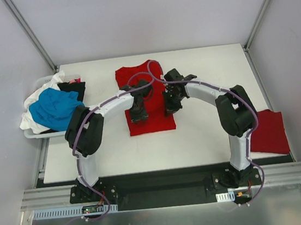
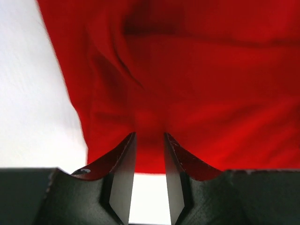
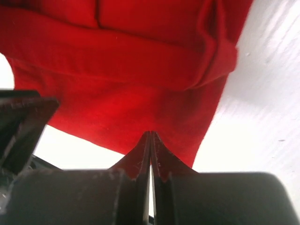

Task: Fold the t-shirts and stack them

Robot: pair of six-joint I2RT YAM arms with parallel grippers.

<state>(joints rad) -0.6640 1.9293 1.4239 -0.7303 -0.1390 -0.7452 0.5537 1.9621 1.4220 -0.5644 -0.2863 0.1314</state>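
While both my arms reach over the white tabletop, I count six t-shirts: three red, one blue, one white, one black. The spread red t-shirt lies mid-tabletop under my two hands. A bin at the left edge holds the blue t-shirt, white t-shirt, black t-shirt and another red one in a heap. The folded red t-shirt lies flat at the right edge. Only the wrist views show my grip: my left hand is slightly parted at the spread shirt's hem, and my right hand is shut over its right side.
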